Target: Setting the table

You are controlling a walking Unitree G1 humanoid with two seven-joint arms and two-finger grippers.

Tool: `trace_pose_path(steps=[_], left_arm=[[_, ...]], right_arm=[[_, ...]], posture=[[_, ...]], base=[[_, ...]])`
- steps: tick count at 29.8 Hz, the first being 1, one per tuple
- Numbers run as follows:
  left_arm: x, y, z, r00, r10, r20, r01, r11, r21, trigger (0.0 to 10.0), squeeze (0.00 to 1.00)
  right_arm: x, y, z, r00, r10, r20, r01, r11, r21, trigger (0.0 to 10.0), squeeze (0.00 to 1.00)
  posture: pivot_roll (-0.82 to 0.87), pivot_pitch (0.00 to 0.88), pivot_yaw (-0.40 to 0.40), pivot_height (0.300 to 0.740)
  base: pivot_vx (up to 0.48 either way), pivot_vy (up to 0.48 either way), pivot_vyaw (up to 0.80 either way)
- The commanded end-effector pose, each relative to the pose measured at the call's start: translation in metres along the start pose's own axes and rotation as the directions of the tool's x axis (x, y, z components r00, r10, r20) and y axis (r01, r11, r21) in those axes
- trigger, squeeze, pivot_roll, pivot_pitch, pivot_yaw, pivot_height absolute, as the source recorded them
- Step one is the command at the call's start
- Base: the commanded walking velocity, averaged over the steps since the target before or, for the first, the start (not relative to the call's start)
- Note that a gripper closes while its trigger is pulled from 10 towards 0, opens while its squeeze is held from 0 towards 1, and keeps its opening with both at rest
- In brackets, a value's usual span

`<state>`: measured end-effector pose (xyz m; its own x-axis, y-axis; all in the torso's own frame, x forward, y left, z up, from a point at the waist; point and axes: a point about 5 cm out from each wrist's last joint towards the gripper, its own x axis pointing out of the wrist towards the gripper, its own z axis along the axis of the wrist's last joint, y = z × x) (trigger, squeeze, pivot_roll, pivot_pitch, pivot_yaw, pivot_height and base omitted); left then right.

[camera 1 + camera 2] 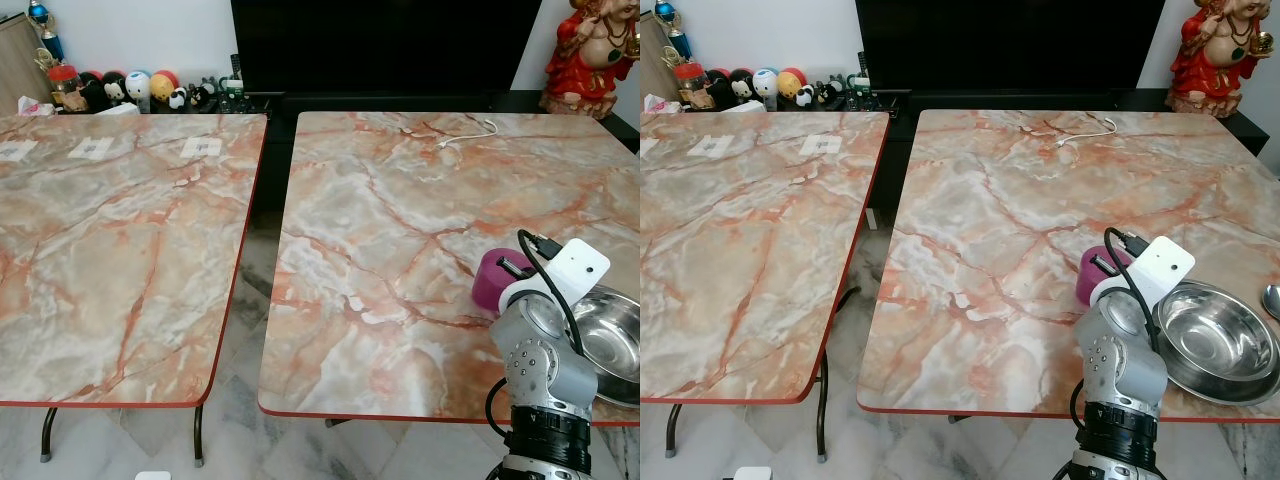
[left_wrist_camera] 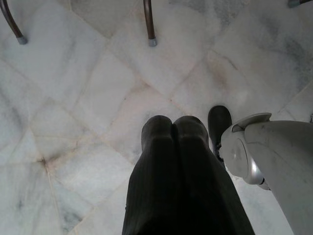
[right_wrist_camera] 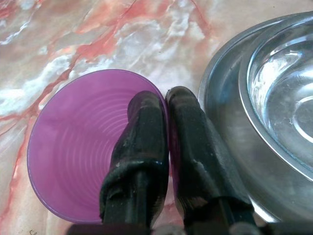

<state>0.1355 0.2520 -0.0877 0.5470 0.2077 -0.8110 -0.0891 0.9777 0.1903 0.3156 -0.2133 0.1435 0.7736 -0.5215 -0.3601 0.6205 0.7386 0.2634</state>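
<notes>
Right gripper [image 3: 164, 105] jaws pinched shut on the rim of the purple ribbed plastic cup [image 3: 78, 142], one finger inside, one outside. Cup stands on the marble-patterned worktop [image 1: 400, 260] near the middle of its front part, just beside the shiny steel bowl [image 1: 1215, 335]. Left gripper [image 2: 173, 129] hangs over the white tiled floor [image 2: 73, 98], jaws closed, empty.
</notes>
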Motion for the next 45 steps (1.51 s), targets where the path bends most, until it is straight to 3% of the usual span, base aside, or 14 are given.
trace_pose_path(steps=[1,3,4,5,6,7,8,9,32,45], left_arm=[[-0.002,0.003,-0.008,1.000,0.006,-0.029,-0.006,1.000,0.004,10.0,0.00],[-0.002,0.002,-0.008,1.000,0.005,-0.029,-0.005,1.000,0.004,10.0,0.00],[-0.002,0.002,-0.008,1.000,0.005,-0.030,-0.005,1.000,0.003,10.0,0.00],[-0.002,0.002,-0.008,1.000,0.005,-0.030,-0.004,1.000,0.004,10.0,0.00],[-0.002,0.002,-0.008,1.000,0.004,-0.030,-0.004,1.000,0.004,10.0,0.00],[-0.002,0.002,-0.008,1.000,0.004,-0.030,-0.004,1.000,0.004,10.0,0.00],[-0.002,0.002,-0.008,1.000,0.004,-0.031,-0.004,1.000,0.005,10.0,0.00],[-0.002,0.001,-0.008,0.999,0.004,-0.031,-0.004,1.000,0.005,10.0,0.00],[-0.002,0.002,-0.008,0.999,0.006,-0.031,-0.006,1.000,0.005,10.0,0.00],[-0.002,0.004,-0.008,0.999,0.007,-0.032,-0.007,1.000,0.006,10.0,0.00]], right_arm=[[0.001,0.000,0.000,1.000,-0.011,-0.006,0.011,1.000,0.006,10.0,0.22],[0.001,0.000,0.000,1.000,-0.010,-0.007,0.010,1.000,0.009,10.0,0.56],[0.001,0.000,0.000,1.000,-0.009,-0.008,0.010,1.000,0.010,10.0,0.56],[0.001,0.000,0.000,1.000,-0.009,-0.009,0.009,1.000,0.009,10.0,0.85],[0.001,0.000,0.000,1.000,-0.008,-0.010,0.008,1.000,0.008,10.0,0.80],[0.001,0.000,-0.001,1.000,-0.007,-0.010,0.007,1.000,0.008,10.0,0.69],[0.001,0.001,-0.002,1.000,0.003,-0.017,-0.003,1.000,0.003,10.0,0.05],[0.001,0.001,-0.002,1.000,0.003,-0.019,-0.003,1.000,0.004,10.0,0.00],[0.001,0.005,0.004,0.999,0.024,0.031,-0.024,1.000,0.008,10.0,0.00],[0.001,0.007,-0.007,0.998,0.048,-0.029,-0.048,0.998,0.028,10.0,0.00]], posture=[[-0.01,0.023,-0.005,0.740],[-0.01,0.023,-0.005,0.740],[-0.01,0.023,-0.005,0.740],[-0.01,0.023,-0.006,0.740],[-0.01,0.023,-0.006,0.740],[-0.01,0.024,-0.006,0.740],[-0.01,0.023,-0.006,0.740],[-0.01,0.023,-0.006,0.740],[-0.01,0.021,-0.004,0.740],[-0.01,0.022,-0.002,0.740]], base=[[0.000,0.000,0.00],[0.000,0.000,0.00],[0.000,0.000,0.00],[0.000,0.000,0.00],[0.000,0.000,0.00],[0.000,0.000,0.00],[0.000,0.000,0.00],[0.000,0.000,0.00],[0.000,0.000,0.00],[0.000,0.000,0.00]])
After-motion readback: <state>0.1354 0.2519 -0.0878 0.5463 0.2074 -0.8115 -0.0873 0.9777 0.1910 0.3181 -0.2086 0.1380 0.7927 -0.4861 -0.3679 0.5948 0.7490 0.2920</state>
